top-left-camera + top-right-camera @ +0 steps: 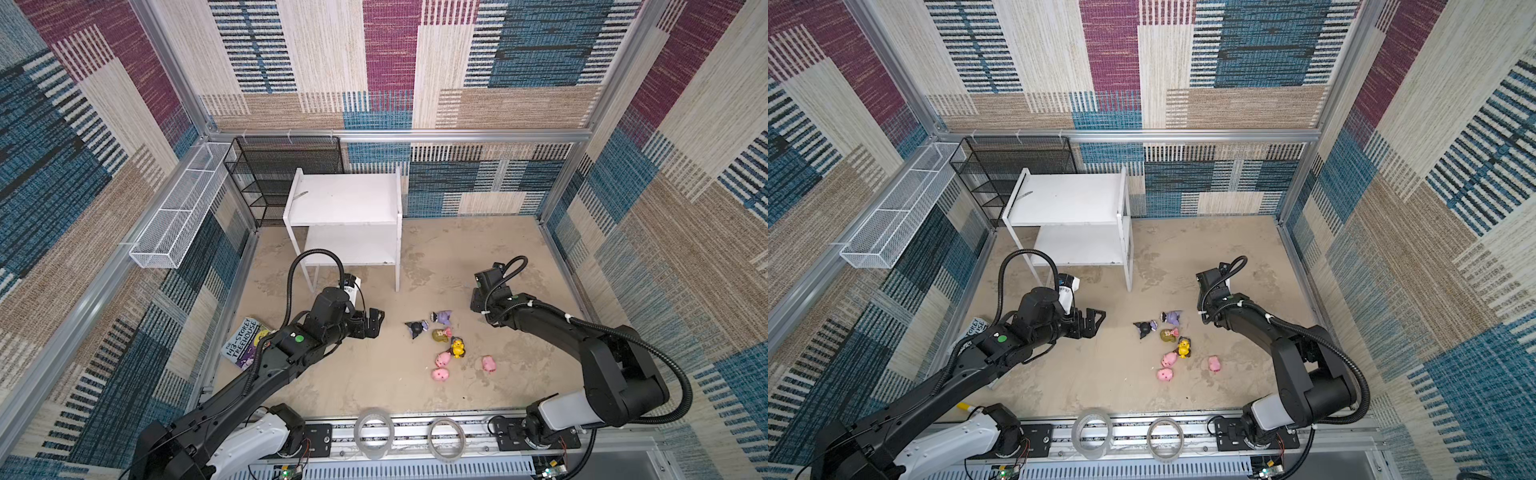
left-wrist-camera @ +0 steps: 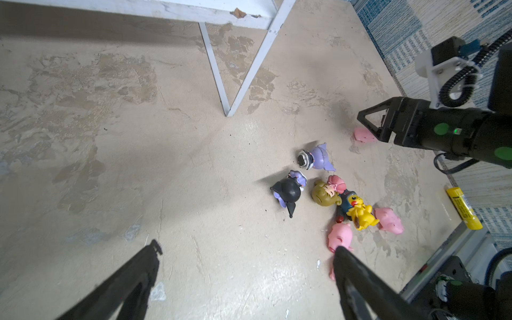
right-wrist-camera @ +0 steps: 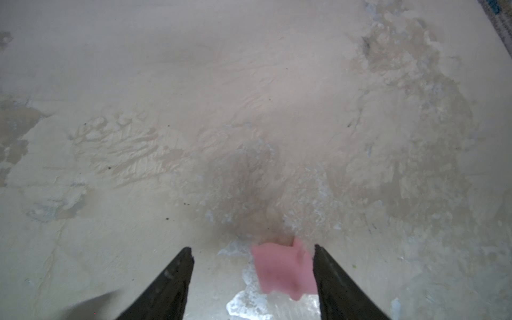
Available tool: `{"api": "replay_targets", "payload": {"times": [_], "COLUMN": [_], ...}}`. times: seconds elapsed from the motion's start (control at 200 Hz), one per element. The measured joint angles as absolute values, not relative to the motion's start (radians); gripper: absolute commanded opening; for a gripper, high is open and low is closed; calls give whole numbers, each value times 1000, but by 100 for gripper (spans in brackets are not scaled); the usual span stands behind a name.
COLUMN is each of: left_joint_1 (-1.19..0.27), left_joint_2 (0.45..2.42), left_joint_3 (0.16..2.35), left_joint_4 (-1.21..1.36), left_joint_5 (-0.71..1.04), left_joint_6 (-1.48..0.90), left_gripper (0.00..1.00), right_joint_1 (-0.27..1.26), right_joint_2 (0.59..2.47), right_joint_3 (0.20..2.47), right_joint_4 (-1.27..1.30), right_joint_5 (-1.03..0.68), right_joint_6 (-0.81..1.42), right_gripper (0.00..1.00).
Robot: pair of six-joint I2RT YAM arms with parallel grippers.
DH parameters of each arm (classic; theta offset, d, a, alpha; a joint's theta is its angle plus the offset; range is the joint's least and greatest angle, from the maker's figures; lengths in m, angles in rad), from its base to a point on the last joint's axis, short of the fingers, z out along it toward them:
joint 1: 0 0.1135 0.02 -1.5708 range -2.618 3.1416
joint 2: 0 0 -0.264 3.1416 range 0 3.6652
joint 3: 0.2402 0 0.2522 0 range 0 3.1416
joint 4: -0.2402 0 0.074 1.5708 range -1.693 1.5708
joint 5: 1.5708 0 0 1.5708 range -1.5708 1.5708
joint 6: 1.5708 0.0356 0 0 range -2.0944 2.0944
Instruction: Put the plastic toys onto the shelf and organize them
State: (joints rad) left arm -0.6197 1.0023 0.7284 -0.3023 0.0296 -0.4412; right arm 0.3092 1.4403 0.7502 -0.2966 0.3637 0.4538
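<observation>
Though lying between the two black fingers of the right gripper, not clamped: a small pink plastic pig, blurred, down on the mottled beige floor, close against one finger and clear of its mate. Parted, those jaws, with nothing gripped. Near by on the same floor, in a loose cluster: a black-and-purple figure, a second black-and-purple figure, a blond doll in pink, a yellow figure with blue hood, a second pink pig just beside that yellow one, a third pink pig next to it, a fourth pink pig a little apart. Left of the cluster, hovering with jaws spread wide and empty: the left gripper. Farther back, well apart from every toy: the white two-tier flat-board shelf on thin white legs. Just beside it, a black mesh rack and a long white wire basket; partly under the left arm, a paperback book.
</observation>
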Motion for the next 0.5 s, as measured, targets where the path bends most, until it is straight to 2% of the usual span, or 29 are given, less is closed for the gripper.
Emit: {"api": "replay_targets", "payload": {"times": [0.125,0.346,0.501], "left_joint_1": [-620,-620,-620], "left_joint_2": [1007,1012,1010], "left_joint_3": [728,727,727], "left_joint_4": [-302,-302,-302], "left_joint_5": [30,30,30], "left_joint_6": [-441,-441,-441], "left_gripper": [99,99,99], "right_joint_1": [277,247,228], "right_joint_2": [1388,1360,1359], "right_joint_3": [707,680,654], "right_joint_4": [-256,-200,-199], "right_joint_5": [292,206,175], "right_joint_6": [405,354,356], "right_gripper": [62,33,27]}}
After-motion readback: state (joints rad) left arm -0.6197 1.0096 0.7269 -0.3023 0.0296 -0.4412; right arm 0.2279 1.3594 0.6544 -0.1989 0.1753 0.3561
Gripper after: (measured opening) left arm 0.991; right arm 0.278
